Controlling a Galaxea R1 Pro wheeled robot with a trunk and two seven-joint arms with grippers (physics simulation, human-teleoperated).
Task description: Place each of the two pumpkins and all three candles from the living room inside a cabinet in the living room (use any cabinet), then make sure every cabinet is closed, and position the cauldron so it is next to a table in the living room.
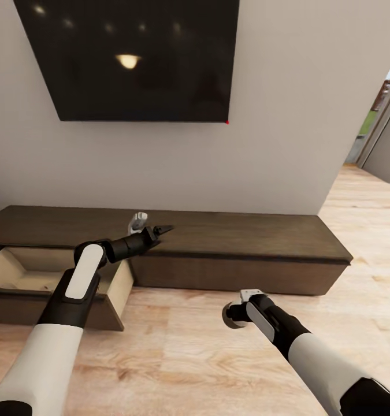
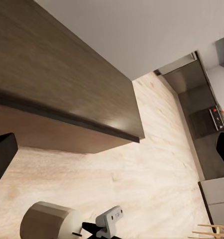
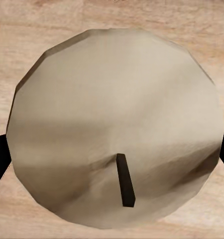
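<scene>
Right gripper [image 1: 234, 316] — jaws closed on one candle [image 3: 114, 124] (beige, dark wick), held above the wood floor [image 1: 218, 370] in front of the cabinet [image 1: 229, 254]. Left gripper [image 1: 163, 229] — over the cabinet top, holding nothing; jaw opening cannot be told. Left drawer [image 1: 111, 289] pulled out, pale inside. Black wall screen [image 1: 131, 58] above.

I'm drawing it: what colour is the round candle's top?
Beige-grey candle, dark wick; right wrist view.

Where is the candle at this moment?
The candle is clamped in the right gripper, held over the wood floor in front of the cabinet, right of its open drawer.
</scene>
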